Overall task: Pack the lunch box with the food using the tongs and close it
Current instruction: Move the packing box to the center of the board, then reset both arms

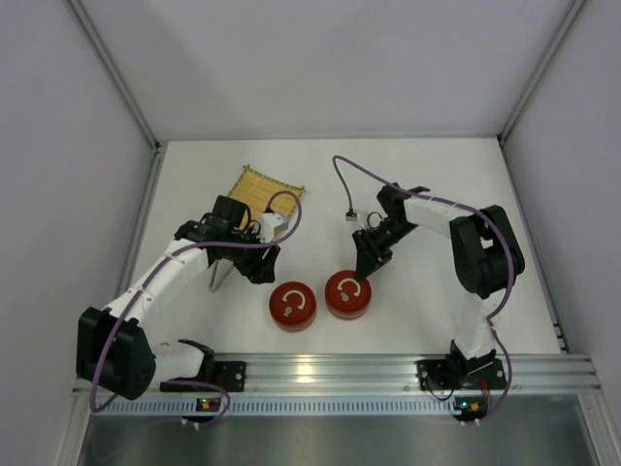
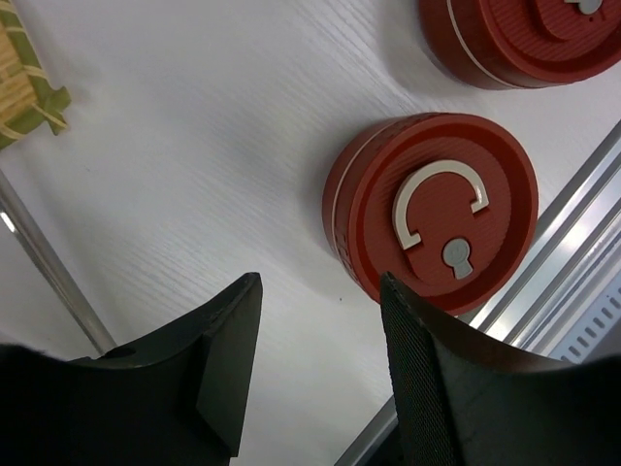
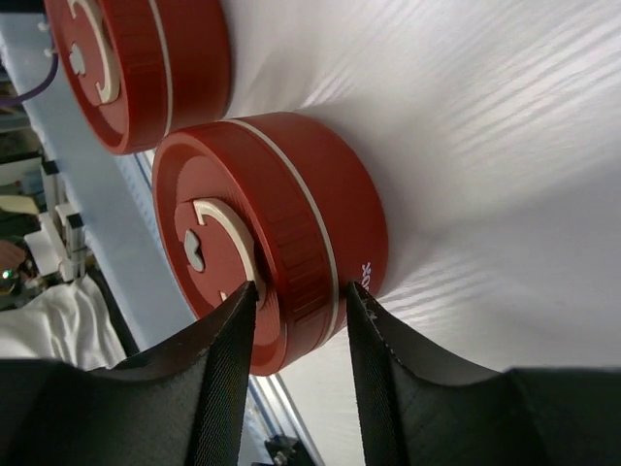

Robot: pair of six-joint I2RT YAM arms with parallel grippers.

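Top external, tongs (image 1: 218, 278) under L arm (image 1: 165, 277), mat (image 1: 258, 188) behind, red boxes (image 1: 292, 306) beside

1. We read this as a robotics lab, a boxed-in test cell.
2. A left arm (image 1: 165, 282) and a right arm (image 1: 480, 252) are bolted to an aluminium rail (image 1: 330, 370) at the near edge of a white table (image 1: 446, 175) (a purple cable (image 1: 369, 174) loops off each).
3. Plain pale walls (image 1: 330, 68) close it left, right and far.
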